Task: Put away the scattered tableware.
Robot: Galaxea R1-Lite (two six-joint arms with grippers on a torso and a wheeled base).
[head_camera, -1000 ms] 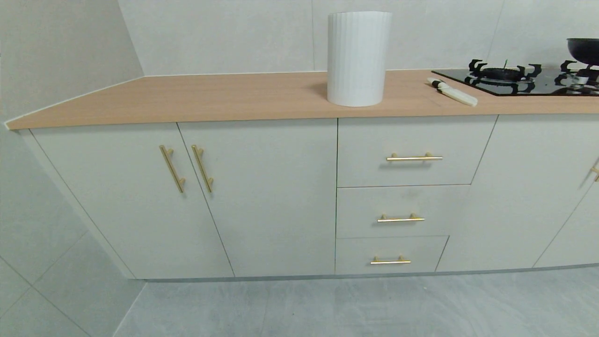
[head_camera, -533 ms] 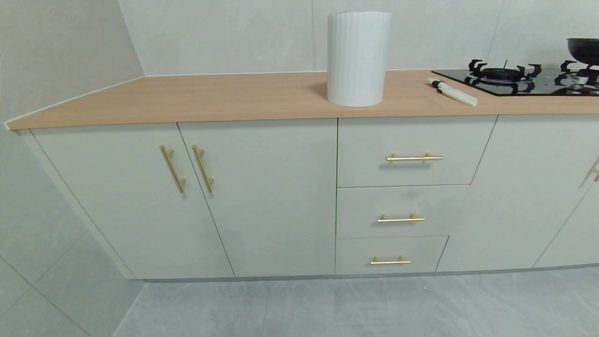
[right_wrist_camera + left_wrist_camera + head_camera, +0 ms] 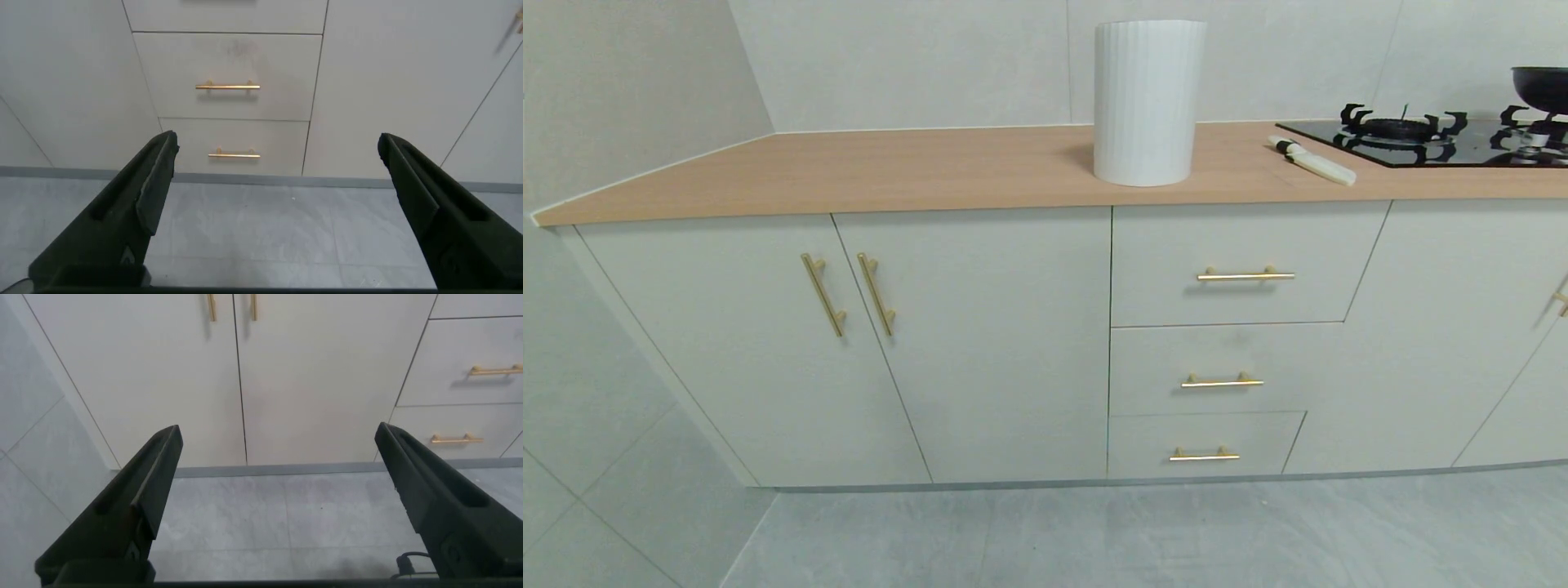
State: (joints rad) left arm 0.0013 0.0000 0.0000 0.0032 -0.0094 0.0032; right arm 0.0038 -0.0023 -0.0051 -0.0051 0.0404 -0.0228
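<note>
Knife [image 3: 1311, 160] flat on counter [image 3: 890, 167], well above right gripper [image 3: 276, 140] and left gripper [image 3: 276, 434]; both spread, empty. Suggest right pinches handle top-down.

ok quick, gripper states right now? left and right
left gripper: open, jaws wide apart, holding nothing.
right gripper: open, jaws wide apart, holding nothing.

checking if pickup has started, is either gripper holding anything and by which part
Nothing is held. The left gripper and the right gripper both have their jaws wide apart with nothing between them.
</note>
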